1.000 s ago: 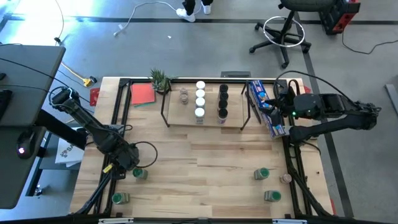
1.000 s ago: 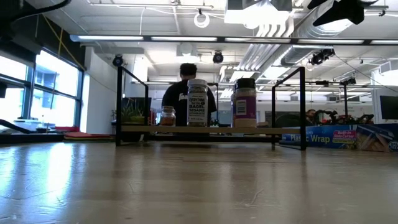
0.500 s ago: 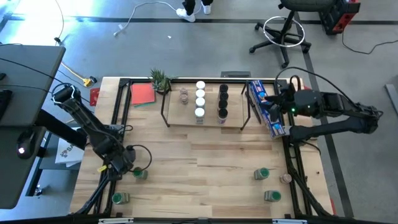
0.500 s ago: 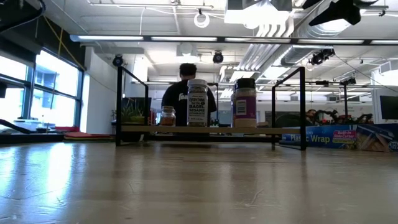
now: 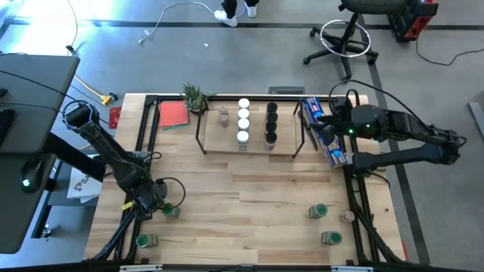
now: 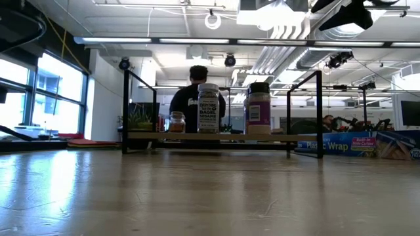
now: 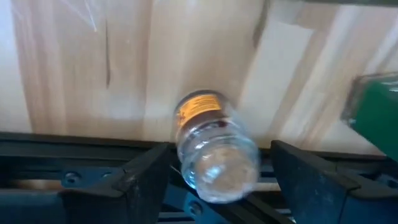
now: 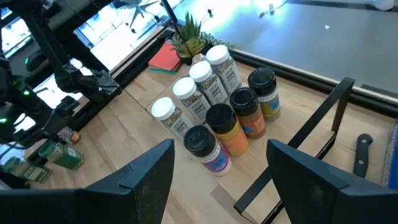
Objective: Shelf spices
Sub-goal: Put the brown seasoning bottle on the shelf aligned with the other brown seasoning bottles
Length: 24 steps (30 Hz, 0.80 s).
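Your left gripper (image 5: 156, 205) brackets a clear jar (image 7: 214, 149) at the near left edge, jaws wide and not closed on it, while the shelf (image 5: 249, 143) at the far middle holds white-lidded and black-lidded jars (image 8: 211, 118), and your right gripper (image 5: 333, 121) hovers open beside it.

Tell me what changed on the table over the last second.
The left pincer slid a little toward the table's left front edge, ending open around a clear jar standing on the wood, not yet clamped. The right pincer crept leftward over the blue box toward the shelf, open and empty. The shelved jars and the loose green-lidded jars stayed put.
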### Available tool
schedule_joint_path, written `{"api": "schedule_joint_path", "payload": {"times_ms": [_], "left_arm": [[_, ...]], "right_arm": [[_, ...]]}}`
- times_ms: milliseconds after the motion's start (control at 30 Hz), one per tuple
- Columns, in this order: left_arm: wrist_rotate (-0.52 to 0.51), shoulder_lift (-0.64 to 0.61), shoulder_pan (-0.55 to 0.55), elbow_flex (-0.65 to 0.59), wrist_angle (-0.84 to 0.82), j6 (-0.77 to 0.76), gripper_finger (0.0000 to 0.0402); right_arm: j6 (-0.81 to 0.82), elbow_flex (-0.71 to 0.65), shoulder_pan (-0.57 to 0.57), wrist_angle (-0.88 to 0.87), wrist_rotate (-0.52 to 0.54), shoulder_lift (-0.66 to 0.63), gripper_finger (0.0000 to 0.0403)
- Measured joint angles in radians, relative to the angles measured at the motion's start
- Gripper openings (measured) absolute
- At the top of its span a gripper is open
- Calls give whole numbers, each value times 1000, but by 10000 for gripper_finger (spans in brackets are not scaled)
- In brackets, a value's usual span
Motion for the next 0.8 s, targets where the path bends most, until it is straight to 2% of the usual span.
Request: {"api": "schedule_joint_path", "payload": {"times_ms": [167, 300, 433, 567, 667, 800], "left_arm": [[46, 19, 2, -16, 4, -13, 225], [119, 16, 17, -5, -3, -39, 155], [107, 11, 86, 95, -39, -46, 74], [62, 11, 180, 240, -124, -41, 14], [-6, 11, 227, 323, -186, -39, 6], [-14, 11, 260, 352, -191, -53, 26]], "right_arm": [[0, 0, -1, 2, -25, 15, 249], [0, 0, -1, 4, -24, 15, 249], [-10, 0, -1, 16, -23, 14, 249], [-65, 0, -1, 50, -19, 14, 249], [-122, 0, -1, 73, -16, 14, 249], [-193, 0, -1, 76, -16, 14, 249]]}}
